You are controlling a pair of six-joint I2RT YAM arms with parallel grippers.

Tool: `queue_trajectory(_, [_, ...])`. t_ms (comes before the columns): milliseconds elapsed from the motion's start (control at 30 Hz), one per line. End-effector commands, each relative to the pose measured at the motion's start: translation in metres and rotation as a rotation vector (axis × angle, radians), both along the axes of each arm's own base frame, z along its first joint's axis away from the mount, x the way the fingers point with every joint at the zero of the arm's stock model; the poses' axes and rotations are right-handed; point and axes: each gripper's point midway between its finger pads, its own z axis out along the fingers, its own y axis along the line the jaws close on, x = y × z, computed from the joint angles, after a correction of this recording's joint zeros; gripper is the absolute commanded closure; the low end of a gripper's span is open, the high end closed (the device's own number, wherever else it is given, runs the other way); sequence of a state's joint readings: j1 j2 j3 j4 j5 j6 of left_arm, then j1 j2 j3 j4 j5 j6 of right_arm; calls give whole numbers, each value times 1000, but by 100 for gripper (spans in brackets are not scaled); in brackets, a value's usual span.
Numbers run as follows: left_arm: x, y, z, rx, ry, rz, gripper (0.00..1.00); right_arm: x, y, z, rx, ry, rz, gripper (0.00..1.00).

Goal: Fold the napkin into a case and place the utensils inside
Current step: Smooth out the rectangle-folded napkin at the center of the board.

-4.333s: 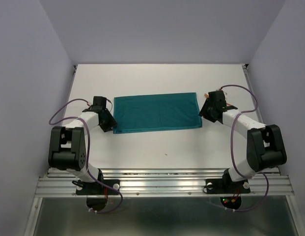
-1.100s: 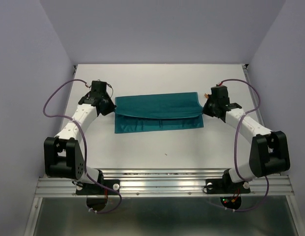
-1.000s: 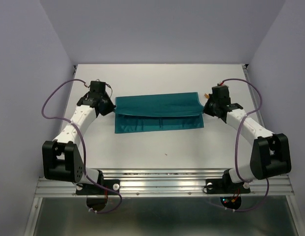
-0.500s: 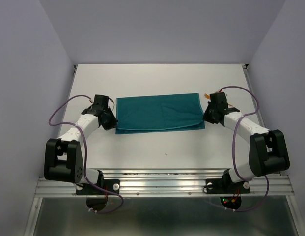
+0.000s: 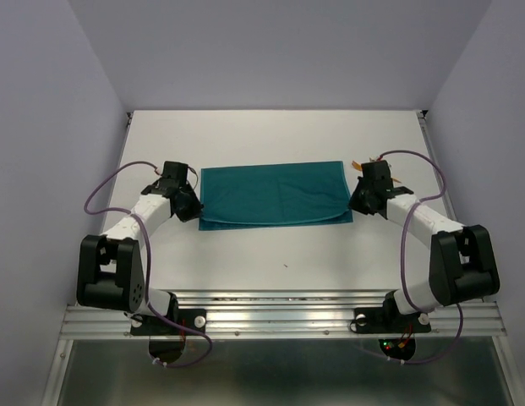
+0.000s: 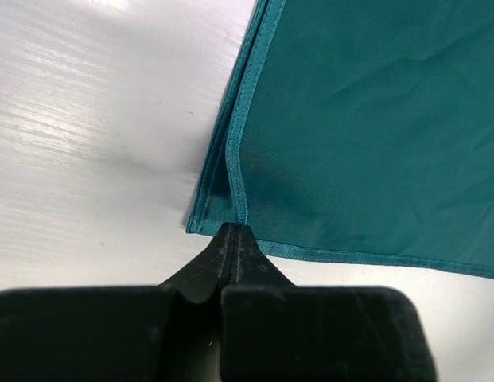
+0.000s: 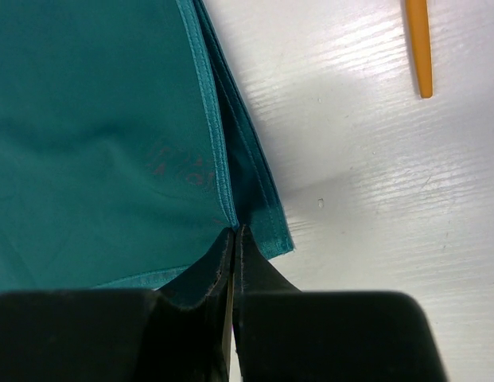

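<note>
Here, left gripper (image 6: 233,236) pinches a corner of the napkin (image 6: 374,119), jaws closed; right gripper (image 7: 234,235) seemingly likewise.

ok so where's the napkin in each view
Top external: napkin lies mid-table, a flat folded rectangle between the two arms.
Left wrist: napkin fills the upper right; left claw is shut on a corner.
Right wrist: napkin fills the left; right claw is shut on a corner.
Shared landmark: the white table beside the hemmed edge.
</note>
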State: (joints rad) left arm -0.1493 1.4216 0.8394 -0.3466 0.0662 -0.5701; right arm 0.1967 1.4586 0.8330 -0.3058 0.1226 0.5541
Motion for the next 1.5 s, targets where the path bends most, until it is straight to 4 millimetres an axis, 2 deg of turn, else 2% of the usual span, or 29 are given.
queue_trajectory(0, [16, 3, 39, 22, -103, 6, 100, 16, 2, 34, 14, -104, -5, 99])
queue_trajectory(133, [16, 4, 45, 22, -114, 12, 100, 14, 1, 41, 16, -121, -8, 99])
queue_trajectory(267, [14, 4, 44, 18, -112, 13, 100, 9, 0, 38, 13, -112, -6, 99])
queue_trajectory(600, [3, 3, 8, 14, -43, 23, 100, -6, 6, 5, 42, -34, 15, 99])
queue_trajectory(700, [2, 3, 3, 16, -28, 20, 100, -8, 6, 1, 41, -21, 18, 92])
queue_trajectory(733, [1, 3, 1, 16, -20, 20, 100, -8, 5, -1, 38, -17, 18, 86])
queue_trajectory(767, [0, 4, 0, 21, -13, 24, 95, -7, 5, 0, 34, -19, 19, 67])
queue_trajectory(800, [-1, 5, -1, 25, -6, 29, 73, -6, 4, 0, 30, -19, 19, 60])
queue_trajectory(833, [-1, 6, -2, 30, -2, 31, 56, -6, 3, 1, 24, -22, 17, 57])
queue_trajectory(867, [0, 7, -1, 37, -2, 34, 42, -5, 2, 2, 16, -20, 13, 49])
queue_trajectory(933, [4, 7, 6, 38, -17, 37, 31, 1, -3, 9, -11, -39, -4, 47])
queue_trajectory(1000, [12, 12, 19, 62, -55, 55, 28, 8, -11, 20, -52, -62, -24, 42])
queue_trajectory(1100, [23, 16, 33, 81, -98, 64, 29, 15, -16, 32, -86, -88, -31, 42])
queue_trajectory(1200, [34, 10, 42, 69, -123, 36, 37, 25, -8, 43, -53, -112, -8, 46])
queue_trajectory(1233, [40, 8, 41, 63, -122, 29, 44, 29, -4, 45, -39, -118, 1, 48])
queue_trajectory(1333, [50, -5, 36, 44, -121, -6, 57, 33, 9, 38, 14, -105, 38, 77])
queue_trajectory(1400, [57, -18, 32, 7, -112, -37, 66, 33, 16, 30, 44, -87, 57, 88])
queue_trajectory(1467, [64, -25, 31, -18, -119, -48, 68, 33, 19, 22, 57, -66, 68, 91])
